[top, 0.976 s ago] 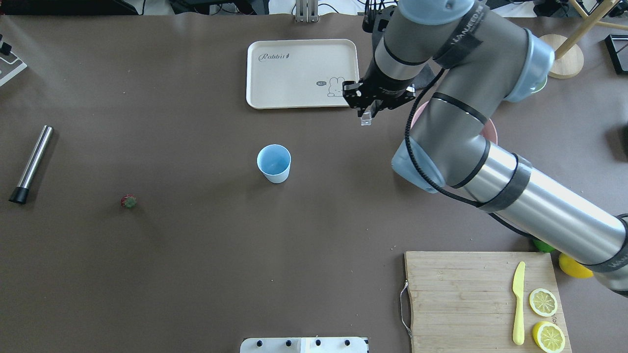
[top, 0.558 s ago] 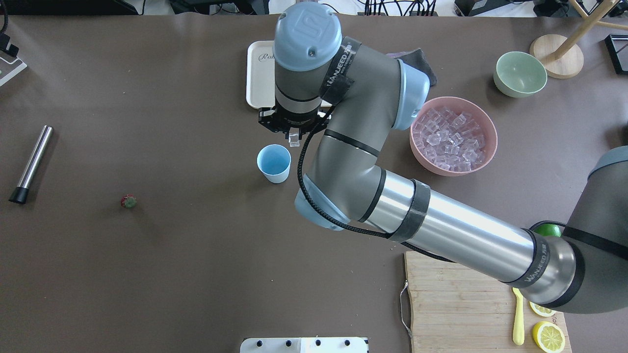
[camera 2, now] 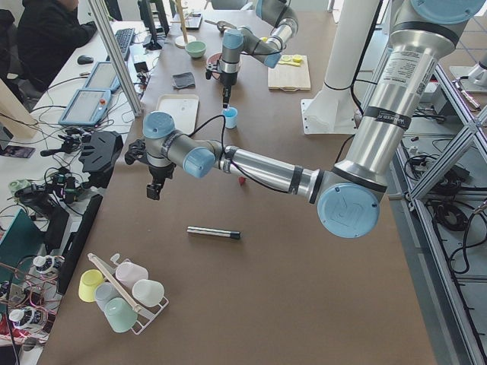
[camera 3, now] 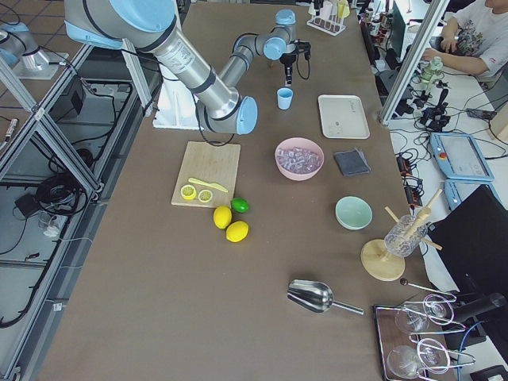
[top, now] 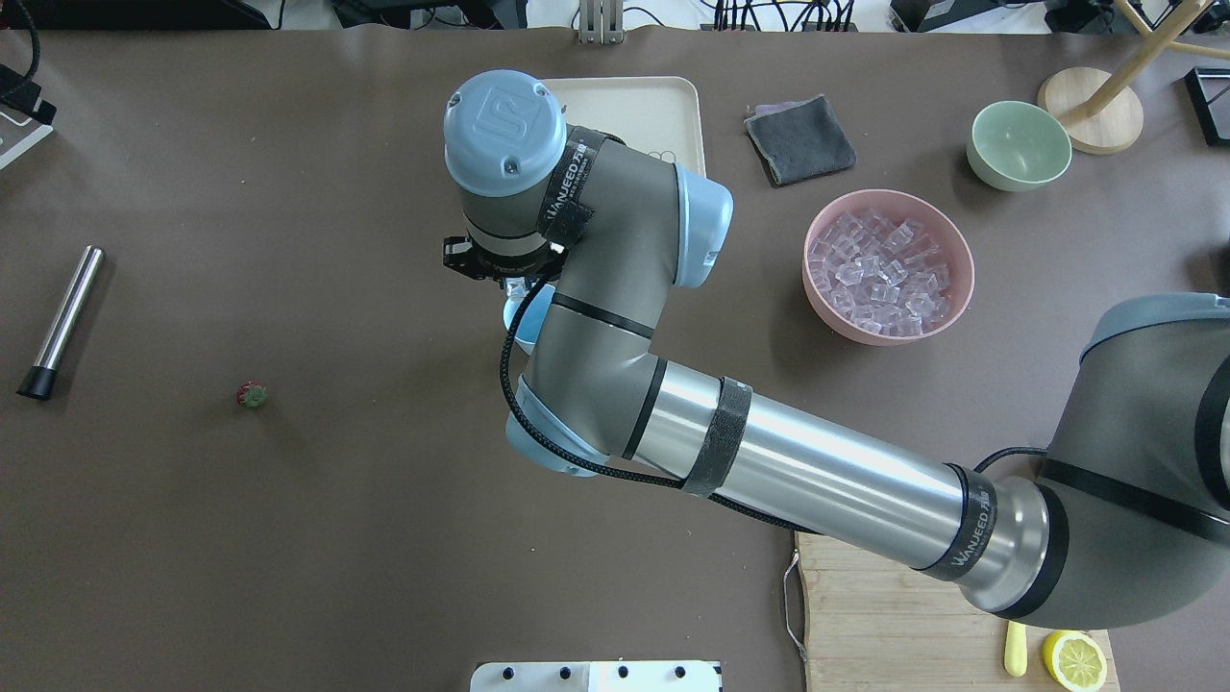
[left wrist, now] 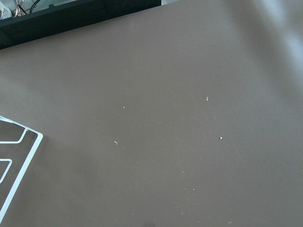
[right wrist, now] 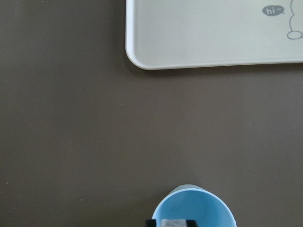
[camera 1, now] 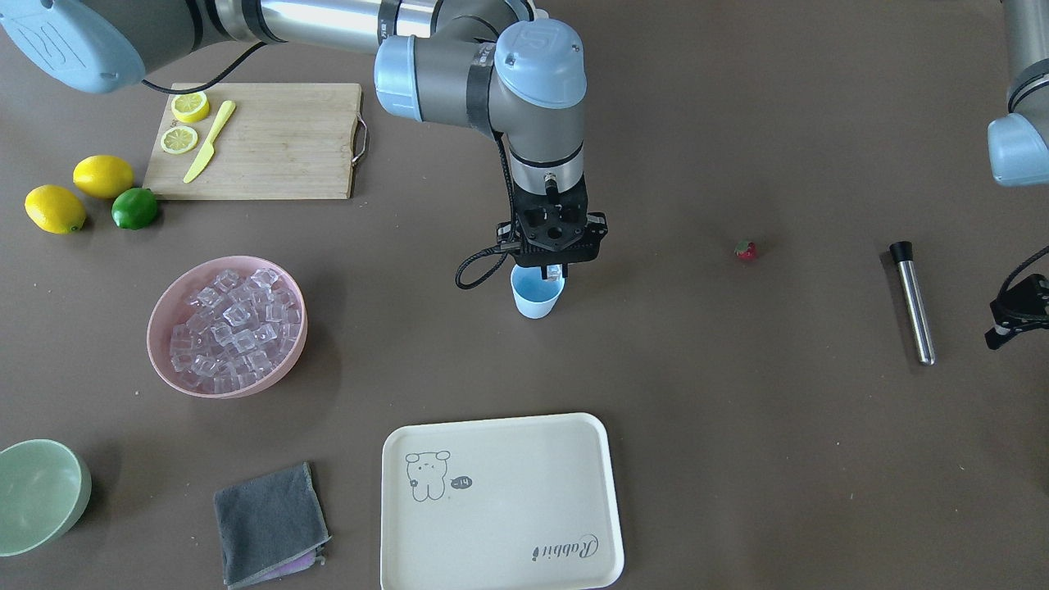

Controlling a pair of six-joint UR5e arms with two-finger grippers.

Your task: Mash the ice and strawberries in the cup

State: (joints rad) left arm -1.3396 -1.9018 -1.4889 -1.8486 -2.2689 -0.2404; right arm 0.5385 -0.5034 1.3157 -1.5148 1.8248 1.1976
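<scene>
My right pincer (camera 1: 555, 268), pinching an ice cube (right wrist: 174, 222), hangs directly above the open mouth of the cup (camera 1: 537, 303).

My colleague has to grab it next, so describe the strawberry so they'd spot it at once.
On the brown table, look at the bare stretch between the light blue cup and the steel rod with a black end. The strawberry lies alone there. It is the only tiny red thing with a green leafy top, much smaller than the lemons and lime.
</scene>
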